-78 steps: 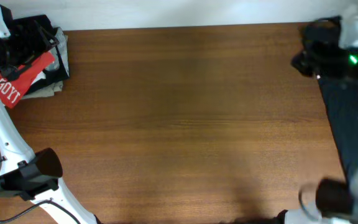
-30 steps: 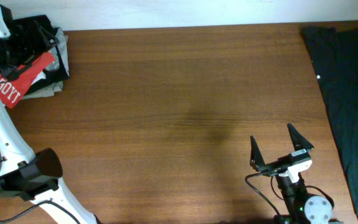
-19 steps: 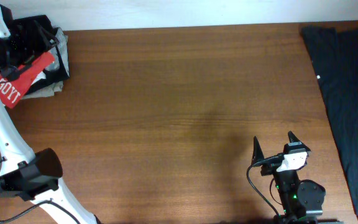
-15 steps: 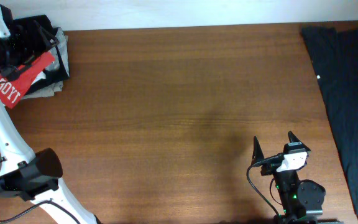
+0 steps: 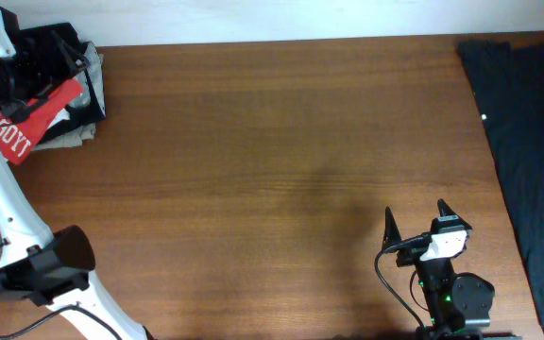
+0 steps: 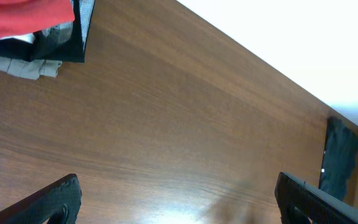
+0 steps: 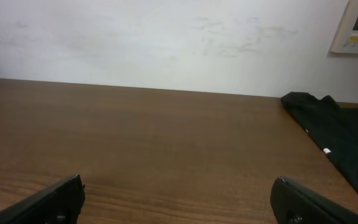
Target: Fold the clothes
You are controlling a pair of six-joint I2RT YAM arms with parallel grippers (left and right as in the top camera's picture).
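The clothes, a red-orange T-shirt with white lettering, lie crumpled in a pile at the table's far left corner, partly on top of black cloth. In the left wrist view the shirt shows at the top left. My left gripper hangs open over bare wood right of the pile, holding nothing. My right gripper stands open low over the table near the front edge, right of centre, far from the shirt. The right gripper has only wood between its fingers.
Black clothes and a pale garment share the pile with the shirt. A dark garment drapes over the table's right end, also visible as dark cloth. The brown table ends at a white wall behind.
The right arm left the dark garment at the back right and came to the front edge. Over the last second its gripper drew back slightly and turned; the left arm stayed still.
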